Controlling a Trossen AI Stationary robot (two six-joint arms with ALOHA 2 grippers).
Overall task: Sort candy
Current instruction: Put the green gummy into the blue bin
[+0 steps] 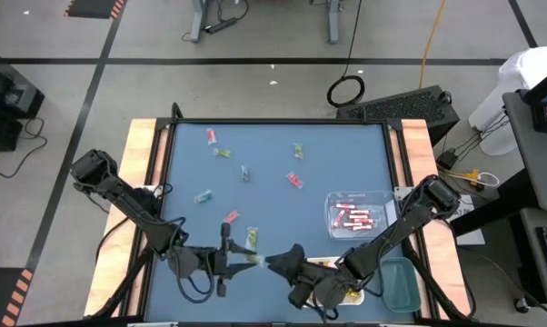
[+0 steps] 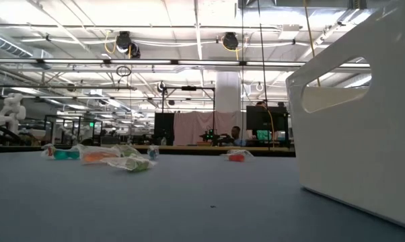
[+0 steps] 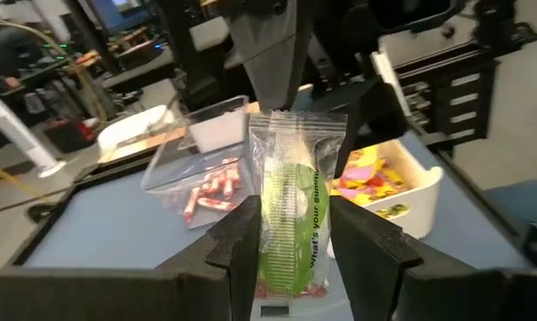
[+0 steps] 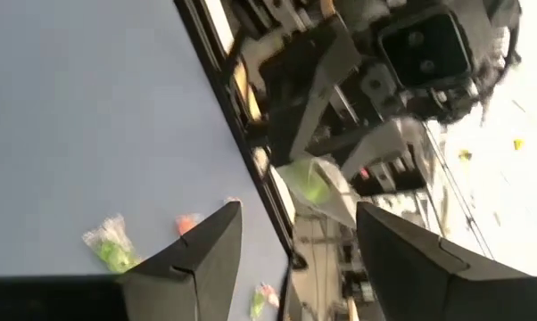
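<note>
Holding a clear packet with a green candy (image 3: 291, 218) upright between its two dark fingers, the left gripper (image 1: 242, 260) hung over the near middle of the blue table (image 1: 273, 213). From its wrist camera the packet stood pinched at its lower sides, its crimped top free above the fingers (image 3: 237, 241).

Just ahead of that gripper, tip to tip with it, was the right gripper (image 1: 275, 262). Its fingers (image 4: 202, 245) stood apart with nothing between them, and the same packet (image 4: 318, 187) showed a little way beyond them, in the other arm's grip.

Past the held packet, on the right arm's side, lay three trays. A clear tray (image 1: 357, 214) held a heap of pink-red stick candies (image 1: 353, 218). Nearer the table's edge a white tray (image 3: 411, 192) held yellow packets with pink marks (image 3: 371, 176). Beside that sat a green-tinted tray (image 1: 398, 282), its contents hard to make out.

Farther out from both grippers, loose candies were scattered over the table: a pink-red one (image 1: 211, 136), a green one (image 1: 298, 151), a teal one (image 1: 203, 196), another pink-red one (image 1: 294, 180). Close by the left gripper lay one more pink-red piece (image 1: 230, 216).
</note>
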